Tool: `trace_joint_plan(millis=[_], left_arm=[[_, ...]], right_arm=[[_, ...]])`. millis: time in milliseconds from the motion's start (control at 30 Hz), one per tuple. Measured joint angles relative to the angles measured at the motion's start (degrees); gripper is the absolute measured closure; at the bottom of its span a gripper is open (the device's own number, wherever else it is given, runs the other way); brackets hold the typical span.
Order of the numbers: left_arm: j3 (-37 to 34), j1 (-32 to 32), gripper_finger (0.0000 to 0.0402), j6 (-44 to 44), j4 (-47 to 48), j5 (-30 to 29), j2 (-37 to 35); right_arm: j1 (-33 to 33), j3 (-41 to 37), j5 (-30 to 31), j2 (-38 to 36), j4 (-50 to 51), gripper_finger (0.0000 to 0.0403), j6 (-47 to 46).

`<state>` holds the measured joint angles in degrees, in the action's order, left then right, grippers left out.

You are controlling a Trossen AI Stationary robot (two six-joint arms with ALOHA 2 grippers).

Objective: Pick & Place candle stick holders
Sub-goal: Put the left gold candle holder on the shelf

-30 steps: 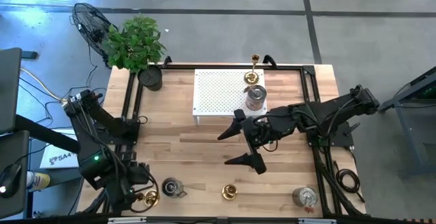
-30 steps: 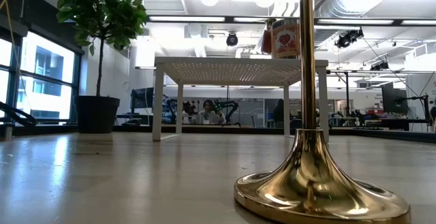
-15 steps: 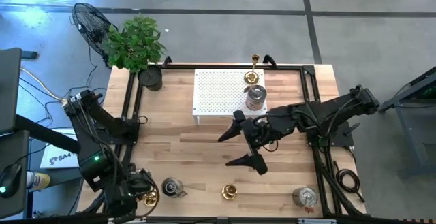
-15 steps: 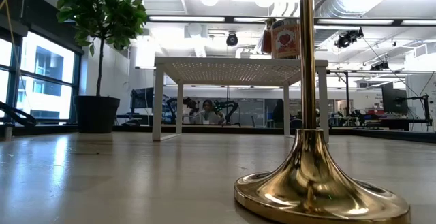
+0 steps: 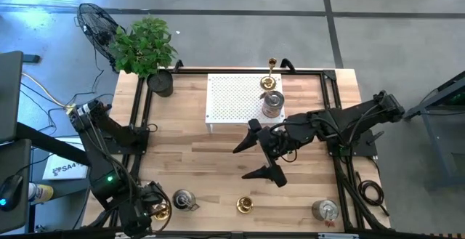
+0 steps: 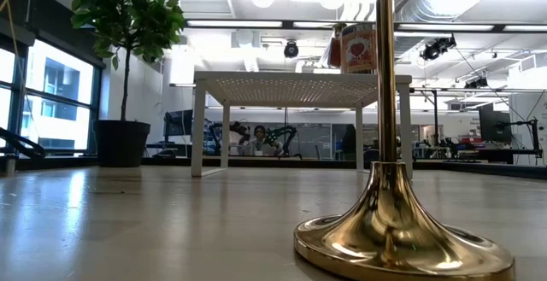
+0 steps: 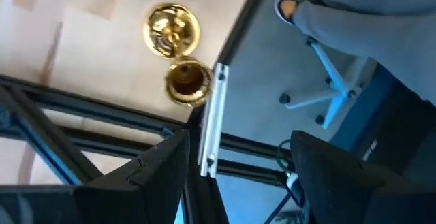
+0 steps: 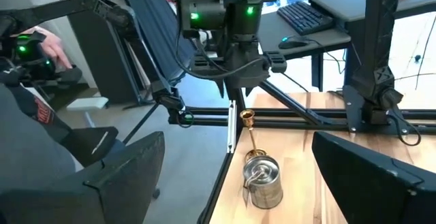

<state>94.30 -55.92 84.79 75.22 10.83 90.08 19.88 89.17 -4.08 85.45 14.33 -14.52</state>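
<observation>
Three holders stand along the table's near edge: a gold brass stick point(image 5: 161, 211) at the left, a silver-grey cylinder point(image 5: 184, 200) beside it and a second gold stick point(image 5: 245, 205) in the middle. Another silver cylinder point(image 5: 325, 210) stands at the near right. A gold stick point(image 5: 270, 81) and a silver cylinder point(image 5: 273, 104) stand on the white perforated stand point(image 5: 232, 97). My left gripper point(image 5: 152, 210) is open just above the left gold stick point(image 7: 178, 54), which shows beyond its fingers, untouched. My right gripper point(image 5: 256, 158) is open and empty over the table's middle.
A black plant pot point(image 5: 161, 83) with a leafy plant stands at the far left corner. Black frame rails point(image 5: 142, 123) run along the table's sides. A person's legs and a chair point(image 7: 340, 20) show past the near edge. The middle gold stick point(image 6: 393, 221) fills the low view's foreground.
My left arm has shifted toward the table's near edge, bringing its gripper closer over the left gold stick. My right gripper's fingers have drifted slightly toward the table's near edge.
</observation>
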Motion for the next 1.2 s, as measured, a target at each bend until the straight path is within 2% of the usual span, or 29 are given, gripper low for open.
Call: trace_joint_plan(millis=[333,600,933,1200], left_arm=[[0.0,0.0,0.0151,12.7,2.8,-6.8,0.2],[0.0,0.0,0.0151,23.4,2.5,-6.7,0.8],[0.0,0.0,0.0151,26.4,2.5,-0.6,4.7],[0.0,0.0,0.0151,27.2,2.8,-0.7,5.7]], right_arm=[[0.0,0.0,-0.9,0.0,0.0,0.0036,0.6],[0.0,0.0,-0.9,0.0,-0.1,0.0036,0.1],[0.0,0.0,-0.9,0.0,-0.3,0.0036,-0.6],[0.0,0.0,-0.9,0.0,-0.5,0.0036,-0.6]])
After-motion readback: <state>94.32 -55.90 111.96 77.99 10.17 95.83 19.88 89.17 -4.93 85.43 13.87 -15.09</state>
